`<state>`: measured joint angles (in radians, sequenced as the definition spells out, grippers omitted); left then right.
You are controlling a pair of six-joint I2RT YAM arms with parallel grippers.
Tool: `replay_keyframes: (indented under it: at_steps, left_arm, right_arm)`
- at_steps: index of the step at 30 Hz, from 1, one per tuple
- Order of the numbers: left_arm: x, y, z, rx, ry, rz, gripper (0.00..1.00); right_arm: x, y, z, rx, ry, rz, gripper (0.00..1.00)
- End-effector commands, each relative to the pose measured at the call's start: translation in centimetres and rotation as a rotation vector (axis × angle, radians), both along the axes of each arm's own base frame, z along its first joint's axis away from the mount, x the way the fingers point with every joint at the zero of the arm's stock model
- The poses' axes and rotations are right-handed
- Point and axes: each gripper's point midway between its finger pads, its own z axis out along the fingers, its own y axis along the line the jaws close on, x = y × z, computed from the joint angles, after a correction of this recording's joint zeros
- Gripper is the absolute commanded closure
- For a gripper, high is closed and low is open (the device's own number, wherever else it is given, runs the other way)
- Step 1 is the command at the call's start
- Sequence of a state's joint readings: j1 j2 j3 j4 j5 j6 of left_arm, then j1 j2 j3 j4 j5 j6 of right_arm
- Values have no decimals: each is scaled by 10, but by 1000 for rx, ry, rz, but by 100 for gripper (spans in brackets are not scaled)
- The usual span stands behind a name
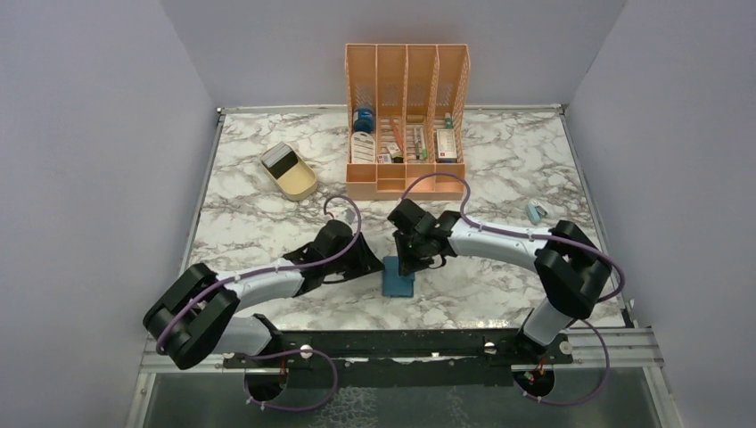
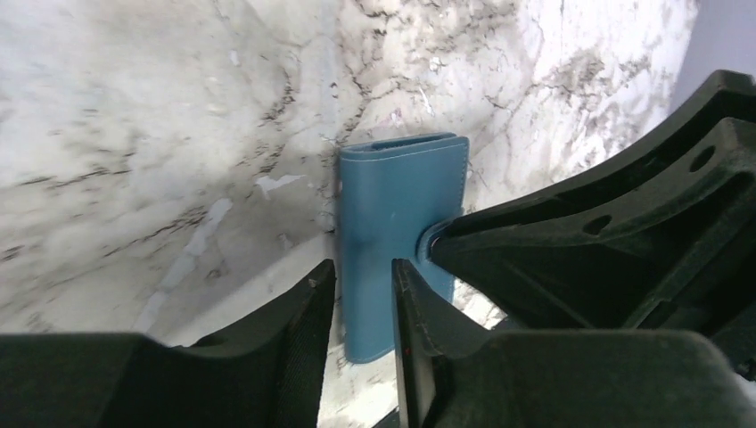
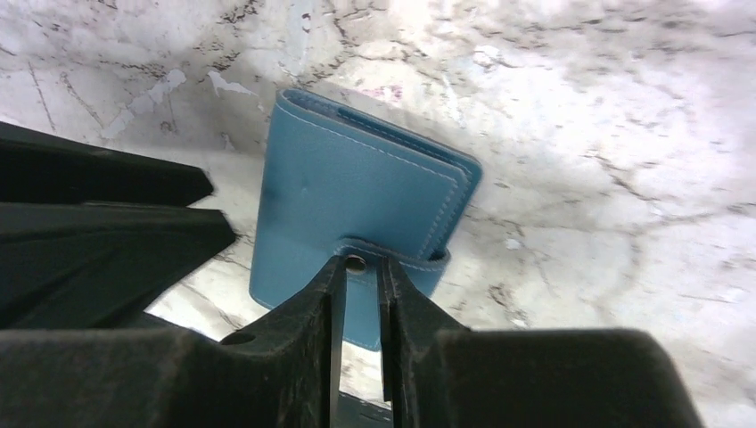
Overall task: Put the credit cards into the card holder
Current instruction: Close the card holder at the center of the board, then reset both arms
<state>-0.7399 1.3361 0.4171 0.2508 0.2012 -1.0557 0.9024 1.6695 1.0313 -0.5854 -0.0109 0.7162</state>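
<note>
The teal-blue card holder lies shut and flat on the marble between both arms. In the left wrist view my left gripper hovers over the near left edge of the card holder, its jaws a narrow gap apart with nothing clamped. My right gripper has its tips at the snap tab of the card holder, jaws slightly parted and empty. A dark edge shows along the holder's far fold. A dark and grey flat piece, likely the credit cards, rests in the beige tray.
An orange slotted organiser full of small items stands at the back centre. A small light-blue object lies at the right, near my right arm's elbow. Grey walls close in the table on three sides.
</note>
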Motion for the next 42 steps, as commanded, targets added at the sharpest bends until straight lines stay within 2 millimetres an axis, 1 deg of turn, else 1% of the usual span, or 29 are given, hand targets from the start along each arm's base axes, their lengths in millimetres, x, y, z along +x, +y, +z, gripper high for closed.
replay_keyframes:
  at_steps: [1, 3, 8, 9, 10, 11, 12, 14, 16, 19, 23, 25, 27, 29, 35, 38, 42]
  left_arm:
    - [20, 21, 31, 126, -134, 56, 65]
    - [28, 28, 54, 158, -204, 66, 63]
    - [39, 41, 122, 181, -383, 74, 48]
    - [40, 43, 134, 183, -412, 73, 41]
    - [40, 44, 145, 181, -437, 67, 29]
    - [39, 45, 155, 176, -458, 58, 5]
    - [37, 43, 166, 161, -482, 38, 1]
    - [33, 41, 181, 140, -517, 2, 1]
    - [30, 39, 197, 113, -545, -15, 1]
    - [27, 39, 223, 76, -607, -24, 1]
    - [25, 49, 246, 77, -674, -7, 1]
    - [23, 54, 254, 72, -698, 8, 1]
    - [21, 58, 257, 67, -716, 14, 1]
    - [18, 60, 259, 60, -726, 16, 1]
    - [12, 64, 255, -15, -732, 60, 1]
    - [11, 63, 247, -26, -716, 69, 1]
    - [10, 64, 241, -25, -703, 71, 1]
  right_arm:
    - [22, -9, 43, 15, -152, -37, 77]
    - [28, -8, 69, 71, -224, -49, 73]
    - [31, -17, 114, 179, -346, -101, 56]
    - [31, -20, 122, 198, -364, -112, 52]
    - [30, -23, 130, 218, -383, -129, 48]
    - [30, -27, 140, 242, -404, -150, 43]
    - [29, -31, 148, 263, -423, -168, 35]
    - [28, -40, 166, 308, -475, -198, 22]
    - [27, -51, 184, 350, -526, -239, 13]
    - [24, -66, 207, 394, -588, -278, 9]
    - [18, -80, 230, 450, -645, -296, 9]
    - [13, -85, 237, 477, -655, -308, 9]
    - [9, -91, 239, 506, -653, -341, 9]
    - [5, -97, 246, 540, -670, -350, 9]
    - [-4, -109, 263, 613, -723, -349, 9]
    - [-7, -110, 266, 635, -738, -336, 9]
    - [-9, -110, 259, 628, -721, -334, 10]
